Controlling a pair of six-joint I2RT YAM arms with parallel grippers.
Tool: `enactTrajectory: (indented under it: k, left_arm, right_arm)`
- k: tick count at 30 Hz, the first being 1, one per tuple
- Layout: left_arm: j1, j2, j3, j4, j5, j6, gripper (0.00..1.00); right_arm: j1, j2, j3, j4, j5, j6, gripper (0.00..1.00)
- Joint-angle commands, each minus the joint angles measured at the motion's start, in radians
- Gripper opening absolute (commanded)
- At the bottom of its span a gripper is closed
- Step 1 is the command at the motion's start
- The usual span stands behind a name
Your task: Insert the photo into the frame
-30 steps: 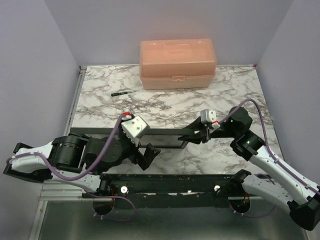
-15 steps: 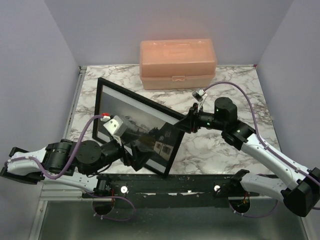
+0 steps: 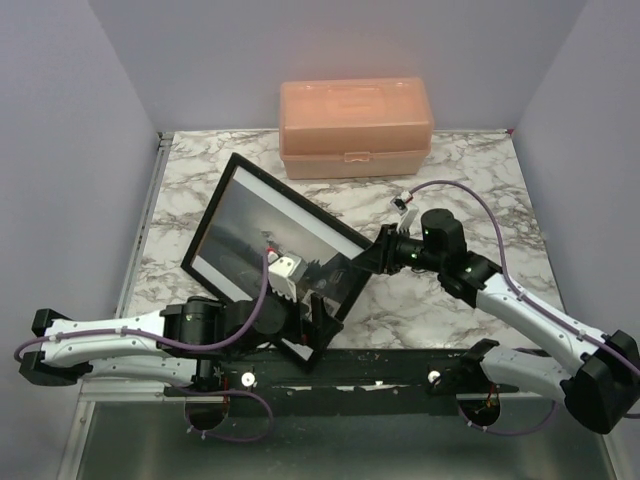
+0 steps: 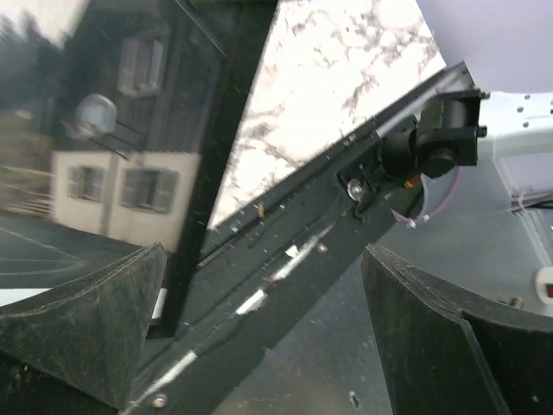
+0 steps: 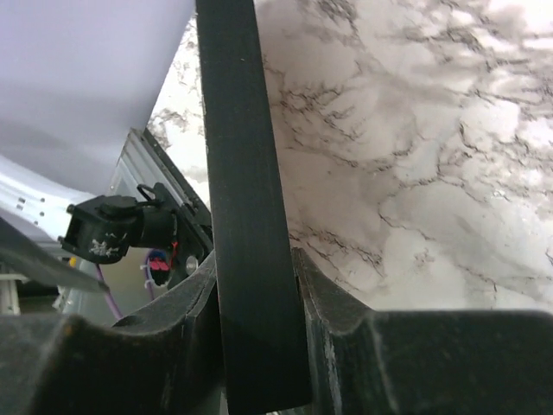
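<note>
Right gripper [image 3: 380,256] clamped on the frame [image 3: 300,200]'s right edge. Frame tilted above mid-desk [image 3: 470,180], photo [image 3: 250,222] showing behind its pane. Left gripper [image 3: 308,328] spread wide, empty, at the near corner. We reckon we're checking the fit; next: lower it flat, release.

Grips the frame [image 3: 300,198] by its right corner with the right gripper [image 3: 383,250], jaws closed on the black edge. Holds the left gripper [image 3: 312,325] at the near corner, jaws spread wide. Shows the photo [image 3: 250,225] under the pane, face up, turned askew on the marble table [image 3: 450,180]. Has a peach box [image 3: 355,128] at the far edge, well apart from the frame.
</note>
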Motion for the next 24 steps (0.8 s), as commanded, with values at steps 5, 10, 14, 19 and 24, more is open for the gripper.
enactTrajectory:
  k: [5,10,14,19,24]
  left_arm:
    - [0.021,0.089,-0.143,0.237,0.206,-0.236,0.98]
    - [0.025,0.164,-0.124,0.198,0.22,-0.256,0.99]
    - [0.028,0.205,-0.075,0.128,0.209,-0.249,0.99]
    - [0.032,0.226,-0.039,0.078,0.198,-0.231,0.98]
    - [0.032,0.242,-0.006,0.018,0.191,-0.235,0.99]
  right_arm:
    - [-0.034,0.151,-0.056,-0.094,0.216,-0.065,0.03]
    - [-0.088,0.23,-0.082,-0.057,0.227,-0.094,0.07]
    - [-0.157,0.338,-0.075,-0.029,0.135,-0.103,0.12]
    - [-0.191,0.478,-0.041,-0.017,0.085,-0.118,0.19]
    - [-0.204,0.57,-0.019,0.001,0.061,-0.126,0.45]
